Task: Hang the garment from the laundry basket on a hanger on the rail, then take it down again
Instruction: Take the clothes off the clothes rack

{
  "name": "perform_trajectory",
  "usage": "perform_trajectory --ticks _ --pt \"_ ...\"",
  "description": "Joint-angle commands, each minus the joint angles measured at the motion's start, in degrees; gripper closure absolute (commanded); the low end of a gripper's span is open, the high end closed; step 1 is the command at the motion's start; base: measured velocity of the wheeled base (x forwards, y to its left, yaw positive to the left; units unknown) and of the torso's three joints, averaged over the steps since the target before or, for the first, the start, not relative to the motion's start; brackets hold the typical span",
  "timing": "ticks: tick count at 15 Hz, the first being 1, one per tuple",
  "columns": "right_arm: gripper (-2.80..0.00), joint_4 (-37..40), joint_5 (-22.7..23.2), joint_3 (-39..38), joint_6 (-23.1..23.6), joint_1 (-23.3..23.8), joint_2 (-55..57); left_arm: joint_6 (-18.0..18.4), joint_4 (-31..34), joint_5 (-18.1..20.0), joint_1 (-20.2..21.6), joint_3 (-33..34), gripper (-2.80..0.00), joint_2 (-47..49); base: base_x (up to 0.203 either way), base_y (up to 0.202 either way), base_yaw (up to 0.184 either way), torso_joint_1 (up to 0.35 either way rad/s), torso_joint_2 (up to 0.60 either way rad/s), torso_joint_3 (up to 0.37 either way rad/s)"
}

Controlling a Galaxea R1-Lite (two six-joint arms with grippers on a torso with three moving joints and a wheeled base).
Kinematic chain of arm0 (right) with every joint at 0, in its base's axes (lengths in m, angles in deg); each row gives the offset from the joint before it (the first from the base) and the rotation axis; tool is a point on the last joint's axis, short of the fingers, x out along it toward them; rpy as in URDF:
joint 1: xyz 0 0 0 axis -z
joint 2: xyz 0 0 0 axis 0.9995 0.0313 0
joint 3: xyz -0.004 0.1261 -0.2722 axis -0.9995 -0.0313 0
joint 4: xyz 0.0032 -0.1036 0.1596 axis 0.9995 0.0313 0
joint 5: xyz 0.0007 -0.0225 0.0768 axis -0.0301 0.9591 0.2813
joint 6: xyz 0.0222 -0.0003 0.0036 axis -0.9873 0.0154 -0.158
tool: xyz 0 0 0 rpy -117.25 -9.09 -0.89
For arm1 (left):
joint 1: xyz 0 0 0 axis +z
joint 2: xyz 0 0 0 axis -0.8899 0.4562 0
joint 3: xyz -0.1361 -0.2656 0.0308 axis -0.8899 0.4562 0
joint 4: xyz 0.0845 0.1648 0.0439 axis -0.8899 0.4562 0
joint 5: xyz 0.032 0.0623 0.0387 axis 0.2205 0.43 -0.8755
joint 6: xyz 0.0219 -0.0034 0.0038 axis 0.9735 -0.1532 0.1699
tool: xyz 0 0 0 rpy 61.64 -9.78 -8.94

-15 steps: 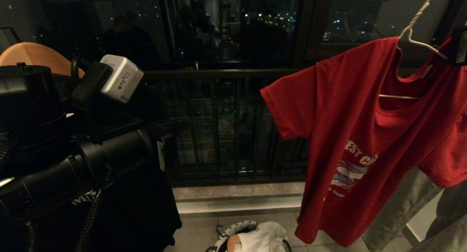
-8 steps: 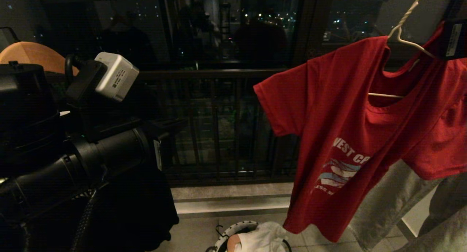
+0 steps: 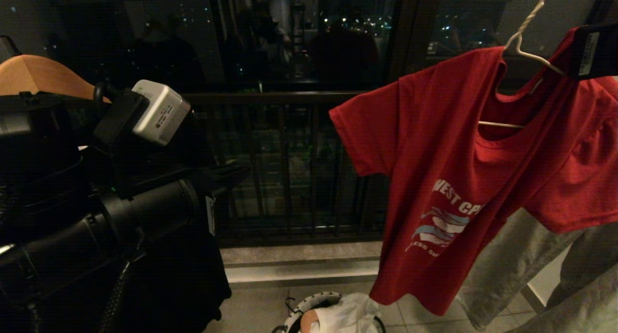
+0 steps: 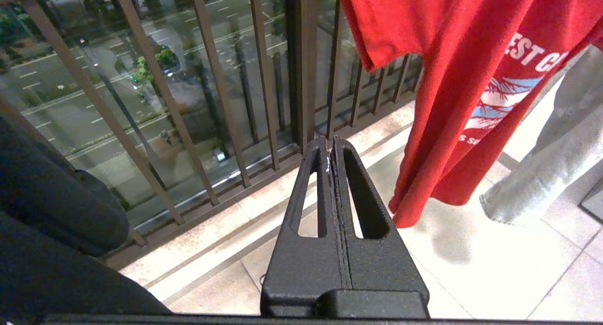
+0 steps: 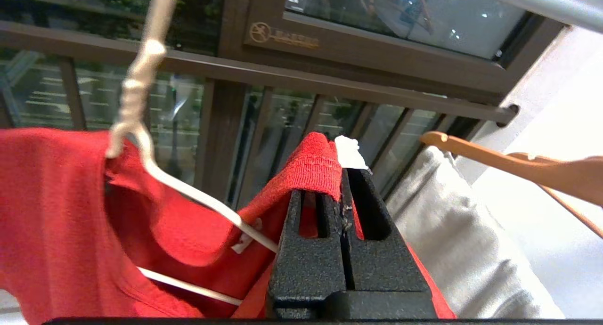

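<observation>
Hanging on the white wire hanger (image 3: 524,43), the garment (image 3: 463,178) is pinched at its collar by our right gripper (image 5: 340,172), so we risk dragging it askew, while our left gripper (image 4: 331,148), pressed together, idles near the railing (image 4: 212,94).

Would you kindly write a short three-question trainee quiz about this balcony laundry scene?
1. True or false: the red T-shirt lies in the laundry basket.
2. What does the right gripper hold? A) the white wire hanger B) the T-shirt's collar C) nothing
3. Fill in: the left gripper, jaws shut, holds ____.

Key: 1 false; it hangs on the hanger. 2 B. 3 nothing.
</observation>
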Motion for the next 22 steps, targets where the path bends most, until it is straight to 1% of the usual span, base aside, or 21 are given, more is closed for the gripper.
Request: perform_trajectory --ticks 1,4,7,18,22 --pt "0.00 -0.1 -0.2 0.1 0.2 -0.4 0.1 -0.2 -0.4 -0.1 0.4 -0.2 0.00 -0.5 0.000 0.000 0.000 0.000 0.00 0.000" --pt "0.00 -0.1 0.2 0.1 0.3 -0.5 0.2 -0.6 -5.0 -0.1 1.1 -0.1 0.00 -0.4 0.000 0.000 0.000 0.000 0.00 0.000" --pt "0.00 -0.1 1.1 0.1 0.2 -0.5 0.4 -0.6 -5.2 -0.1 2.5 -0.2 0.00 -0.4 0.000 0.000 0.000 0.000 0.00 0.000" --pt "0.00 -0.1 1.2 0.2 0.6 -0.5 0.3 -0.5 -5.2 -0.1 2.5 -0.2 0.00 -0.3 0.000 0.000 0.000 0.000 0.00 0.000" --pt "0.00 -0.1 1.2 1.3 0.7 -0.6 0.3 -0.4 -5.2 -0.1 2.4 -0.2 0.00 -0.4 0.000 0.000 0.000 0.000 0.00 0.000"
